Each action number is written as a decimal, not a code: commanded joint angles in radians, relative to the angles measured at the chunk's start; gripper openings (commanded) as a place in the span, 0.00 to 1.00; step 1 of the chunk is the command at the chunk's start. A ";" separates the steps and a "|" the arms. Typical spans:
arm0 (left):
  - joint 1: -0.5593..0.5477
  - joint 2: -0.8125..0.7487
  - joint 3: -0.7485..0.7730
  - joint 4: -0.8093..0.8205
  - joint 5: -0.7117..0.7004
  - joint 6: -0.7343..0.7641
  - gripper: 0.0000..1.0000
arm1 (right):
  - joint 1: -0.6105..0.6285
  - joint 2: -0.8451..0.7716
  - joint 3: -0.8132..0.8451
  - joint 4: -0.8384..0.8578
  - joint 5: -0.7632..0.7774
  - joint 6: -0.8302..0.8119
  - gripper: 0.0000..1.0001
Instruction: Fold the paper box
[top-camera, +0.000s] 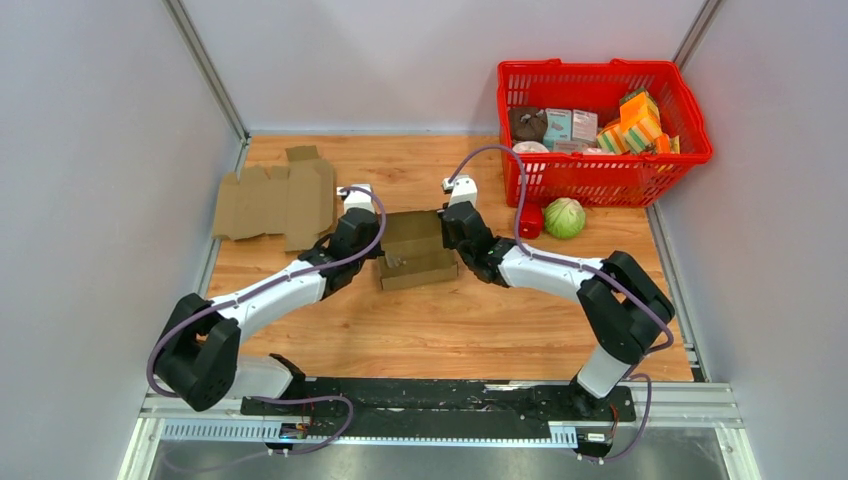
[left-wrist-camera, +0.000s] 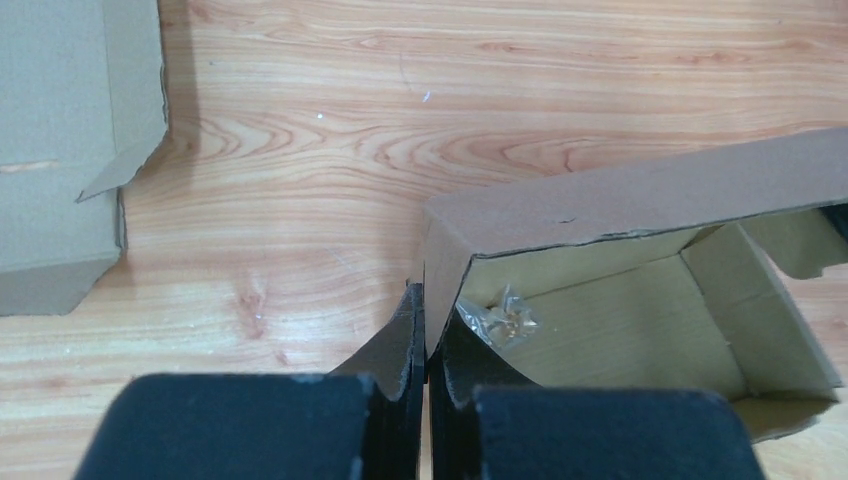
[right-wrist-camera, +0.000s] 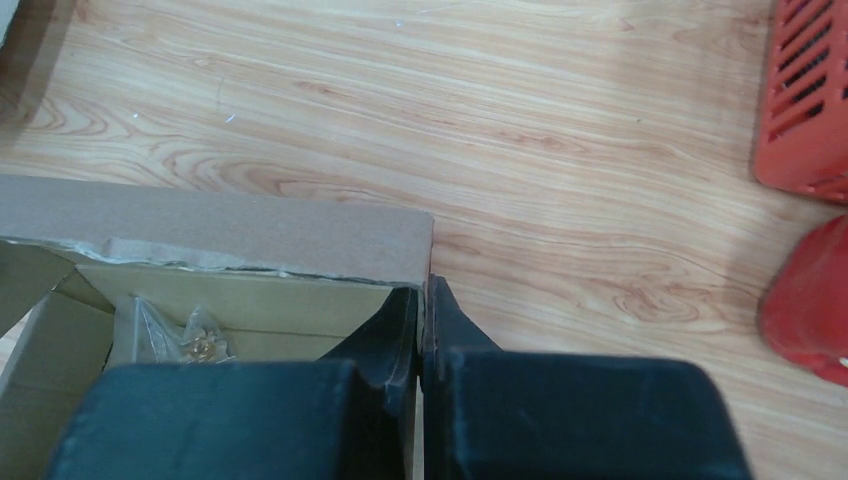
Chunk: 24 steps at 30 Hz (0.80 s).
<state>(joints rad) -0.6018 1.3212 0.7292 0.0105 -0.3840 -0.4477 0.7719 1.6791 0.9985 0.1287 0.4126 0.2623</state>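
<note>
Counts: two grippers, one paper box, one flat cardboard blank, one red basket, one cabbage, one red item beside it. Paper box sat mid-table between the arms, long axis running left to right, open side up, with one small clear packet inside. Left gripper was clamped on the left corner flap of the box's raised lid. Right gripper was clamped on its right corner flap. Blank lay far left, apart from the box. Basket stood far right, with cabbage and red item just in front.
</note>
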 joint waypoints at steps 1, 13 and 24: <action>-0.035 -0.022 0.110 -0.062 -0.036 -0.121 0.02 | 0.035 -0.073 -0.067 0.123 0.137 0.038 0.00; -0.144 0.029 0.084 0.011 -0.138 -0.178 0.06 | 0.089 -0.159 -0.280 0.409 0.218 0.041 0.00; -0.236 0.088 0.059 0.052 -0.306 -0.206 0.08 | 0.124 -0.174 -0.366 0.497 0.293 0.034 0.03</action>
<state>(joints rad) -0.7952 1.3933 0.7845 -0.0135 -0.6296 -0.6220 0.8703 1.5406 0.6571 0.5167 0.6682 0.2825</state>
